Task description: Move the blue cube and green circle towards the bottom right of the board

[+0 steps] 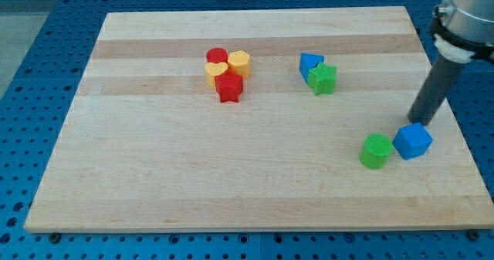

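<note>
- So the wooden board [255,190] sits on a blue perforated table [31,52], and most of the action is over on the view's right.
- My tip [416,122] is down at board level, right at the top edge of the blue cube [413,141]; it looks like it's touching or just about touching it, hard to call.
- No fingers on this rig to be spread or pinched, it's just the straight dark rod [432,90] slanting up toward the view's top right corner.
- Blue cube is in the lower right part of the board, close to the right edge.
- Green circle [376,151] (a short cylinder really) is just to the view's left of the cube and a touch lower, pretty much touching it.
- Further up, around the middle-right, a blue triangular block [309,62] is pressed against a green star [323,79].
- Up in the middle there's a tight cluster: red circle [217,56], yellow hexagon [240,62], a red star [229,86] below them, and a yellow block [212,72] tucked at the left whose shape I can't make out.
- That cluster is well apart from my tip.
</note>
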`<action>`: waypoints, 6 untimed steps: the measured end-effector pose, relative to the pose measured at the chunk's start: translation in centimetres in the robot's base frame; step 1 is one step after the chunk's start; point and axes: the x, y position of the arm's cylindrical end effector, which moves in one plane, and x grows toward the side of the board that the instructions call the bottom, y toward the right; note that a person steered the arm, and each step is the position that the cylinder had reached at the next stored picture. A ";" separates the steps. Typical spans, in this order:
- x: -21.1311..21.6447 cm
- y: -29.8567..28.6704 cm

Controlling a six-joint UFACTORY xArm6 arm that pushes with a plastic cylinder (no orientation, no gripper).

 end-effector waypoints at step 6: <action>2.2 -5.7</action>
